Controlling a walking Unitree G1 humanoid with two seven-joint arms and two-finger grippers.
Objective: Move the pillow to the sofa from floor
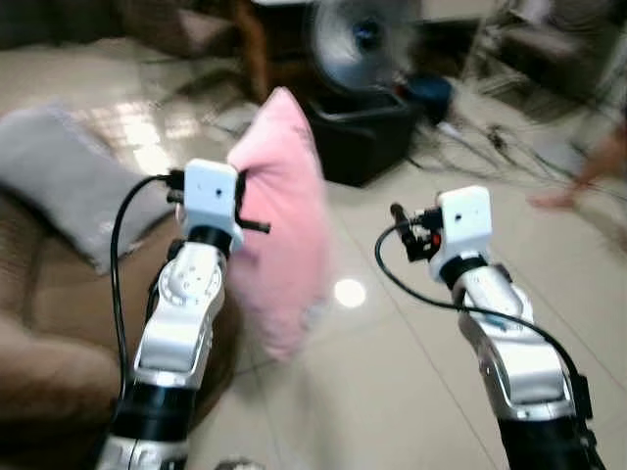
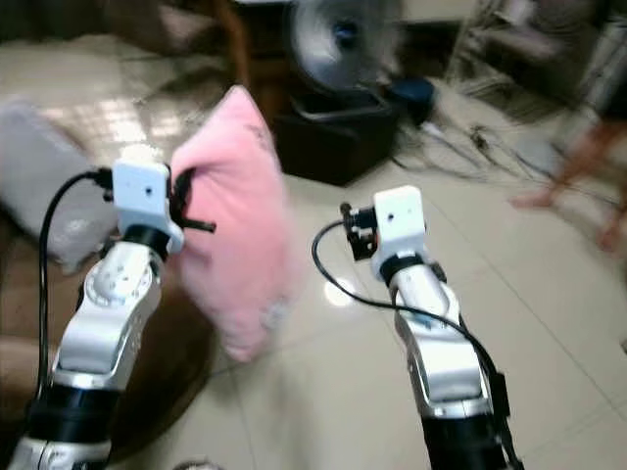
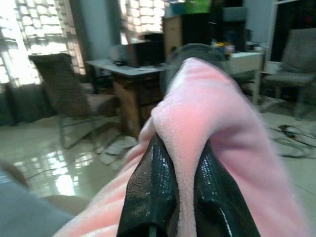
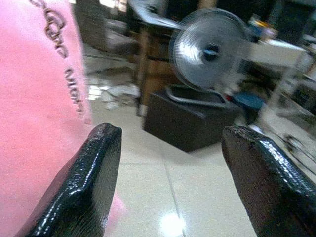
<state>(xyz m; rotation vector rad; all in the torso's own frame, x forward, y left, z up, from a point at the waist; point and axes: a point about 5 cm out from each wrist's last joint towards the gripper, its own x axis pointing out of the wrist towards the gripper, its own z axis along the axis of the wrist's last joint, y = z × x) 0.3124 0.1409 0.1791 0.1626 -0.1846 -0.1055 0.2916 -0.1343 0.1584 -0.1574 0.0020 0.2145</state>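
The pillow (image 1: 281, 225) is held off the floor by the left gripper (image 3: 183, 163), whose two black fingers (image 3: 150, 190) are clamped on a fold of the pink fabric, seen close up in the left wrist view. The pillow is carried upright, hanging beside the left arm and above the tiled floor (image 1: 411, 372), its lower corner clear of the tiles. The right gripper (image 4: 170, 177) is held out apart from the pillow, fingers spread wide with nothing between them (the pink fabric, with dark stitched lettering, is seen just beside one finger in the right wrist view). A brown sofa (image 1: 49, 362) is seen at the robot's left, next to the left arm, with a grey cushion (image 1: 69, 181) lying on it. A bright light reflection is visible on the tiles between the two arms. Further off, a black box (image 1: 362, 132) is standing on the floor behind the pillow, with a round fan (image 1: 362, 39) set on top of it. Loose cables (image 1: 490, 147) are spread over the floor to the right of the box. A person's bare foot (image 1: 563, 196) is seen at the far right, blurred. At the back, a wooden desk (image 3: 133, 84) and a chair (image 3: 64, 94) are made out before bright windows. Head views are motion-blurred.
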